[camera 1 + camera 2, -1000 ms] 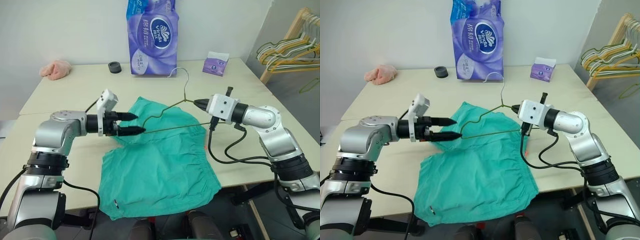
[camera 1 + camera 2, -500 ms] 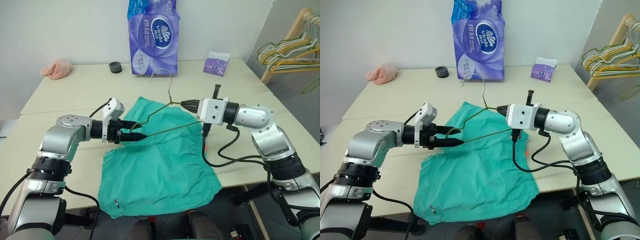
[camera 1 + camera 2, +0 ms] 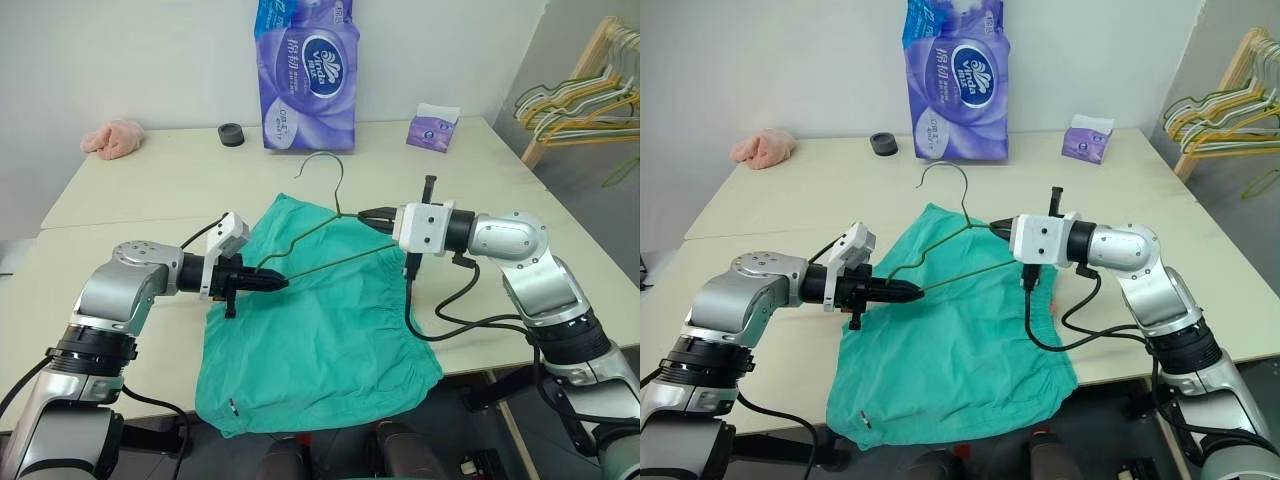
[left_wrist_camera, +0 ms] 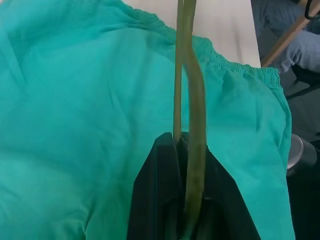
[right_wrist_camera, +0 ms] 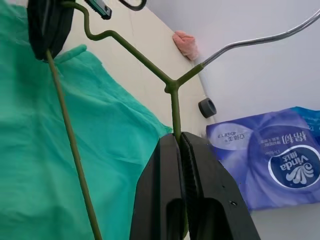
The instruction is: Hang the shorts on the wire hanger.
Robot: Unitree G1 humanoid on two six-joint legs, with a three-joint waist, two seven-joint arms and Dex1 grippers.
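Thin olive-green wire hanger [image 3: 320, 235] held in the air above the shorts, hook pointing up and toward the far side. Left end effector [image 3: 277, 283] is closed on the hanger's outer corner, where the sloping arm bends into the bottom bar; the left wrist view shows both wire strands pinched between its black fingers [image 4: 165, 200]. Right end effector [image 3: 364, 214] is closed on the wire just beside the neck junction below the hook.

Teal-green fabric shorts with gathered elastic waistband [image 3: 320, 340] lie flat on the pale beige surface [image 3: 130, 210], near hem draped over the near edge. Not yet on the hanger.

Handling, judged:
- Hanger: light, springy, smooth wire; likely to twist or rotate in a single pinch, so the two-point hold is sensible.
- Shorts: soft, limp, light; will sag and fold when lifted.
- Best hold on the shorts is probably the waistband, where the gathered elastic gives bulk to pinch.
- One end effector must release the wire to take the cloth.
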